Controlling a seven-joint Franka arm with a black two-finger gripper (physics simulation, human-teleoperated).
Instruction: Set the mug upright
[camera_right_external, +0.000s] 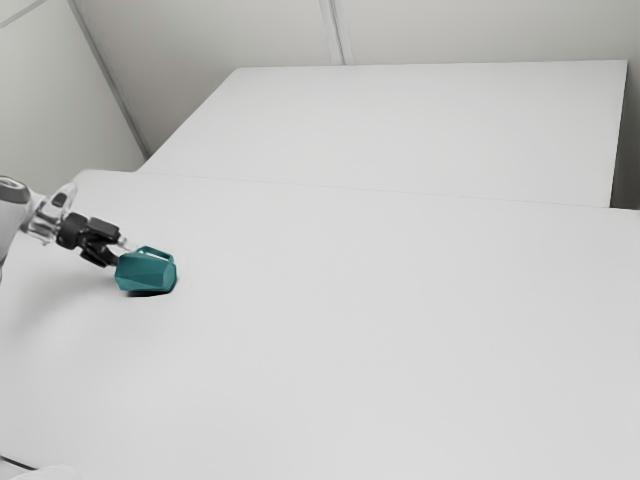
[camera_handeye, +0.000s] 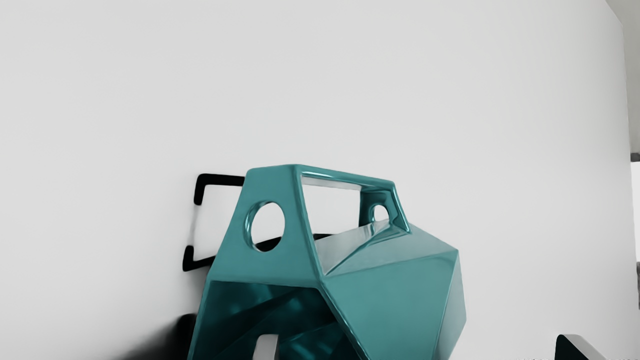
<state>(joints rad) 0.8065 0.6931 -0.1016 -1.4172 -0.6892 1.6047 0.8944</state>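
Exterior view: black gripper (camera_right_external: 119, 252) at the exterior view's left, slanting down toward the table, its tips right by the mug (camera_right_external: 147, 271). Wrist view agrees: the fingers stand wide apart, nothing clamped. One fingertip (camera_handeye: 267, 348) shows against the dark mouth of the mug; whether it is touching, I cannot tell. The other fingertip (camera_handeye: 575, 348) stands out past the mug's outer side, with a gap between.

Mug: teal, faceted, glossy. Lying on its side on the near table, left part of the scene. Mouth faces the gripper, base points toward the exterior view's right. Handle (camera_handeye: 345, 176) uppermost, an angular loop with a round hole through each end piece. Dark shadow under the body; a black outline of shadow by the handle in the wrist view.

Farther out: white arm (camera_right_external: 14, 208) entering from the exterior view's left edge. Broad white table (camera_right_external: 400, 350), a second pale surface (camera_right_external: 420, 130) beyond its far edge, then light wall panels (camera_right_external: 480, 30). Thin dark cord (camera_right_external: 18, 463) at the near left corner.
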